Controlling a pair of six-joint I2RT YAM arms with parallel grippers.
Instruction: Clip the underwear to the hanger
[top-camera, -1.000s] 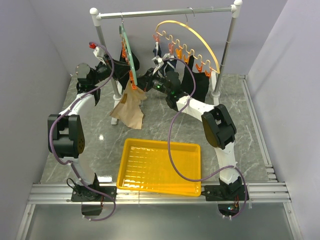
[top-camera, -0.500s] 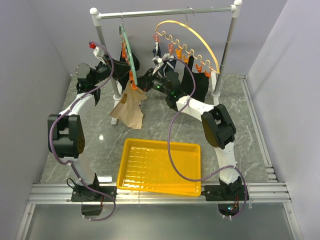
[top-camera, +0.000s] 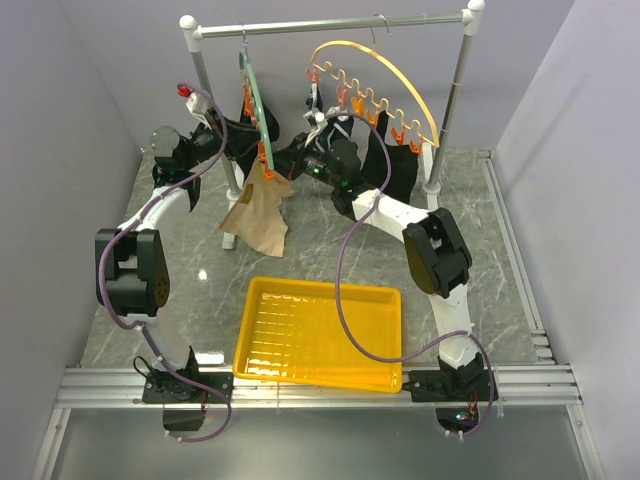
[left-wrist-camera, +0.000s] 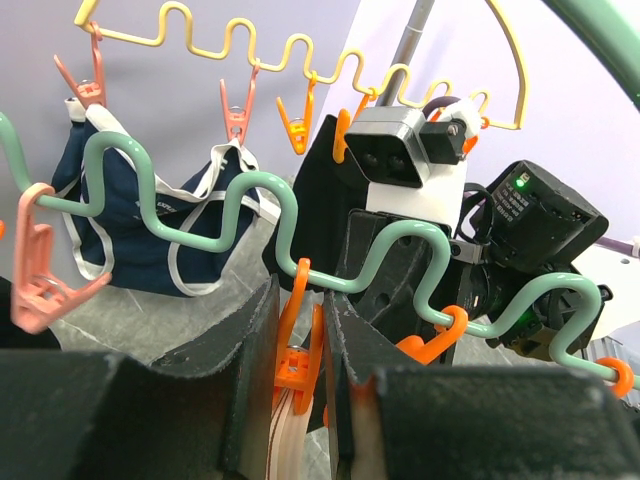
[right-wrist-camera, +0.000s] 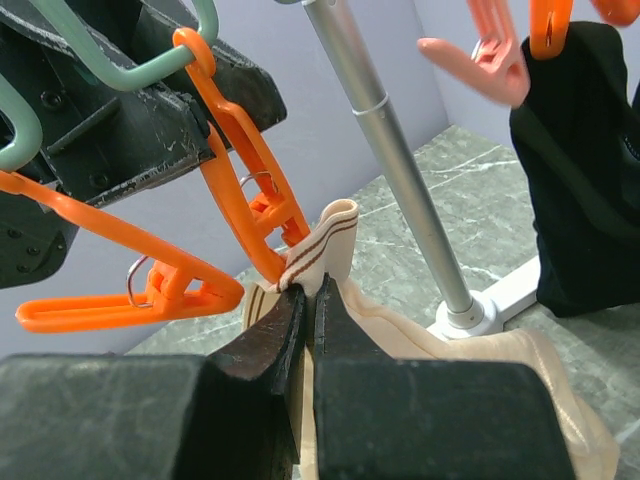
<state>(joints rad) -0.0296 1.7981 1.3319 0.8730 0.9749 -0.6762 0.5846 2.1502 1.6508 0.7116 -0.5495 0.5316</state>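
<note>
The beige underwear hangs below the green hanger on the rail. In the left wrist view my left gripper has its fingers on both sides of an orange clip that hooks on the green hanger. The beige waistband sits in the clip's mouth. My right gripper is shut on the striped waistband of the underwear, right under the same orange clip. In the top view the left gripper and the right gripper meet at the cloth's top.
A yellow arc hanger with orange clips hangs to the right, with black garments below it. A navy white-trimmed brief hangs behind. The rack's pole stands close behind the cloth. A yellow tray lies near the front.
The right gripper and the top of the underwear have barely moved. The left arm has barely moved.
</note>
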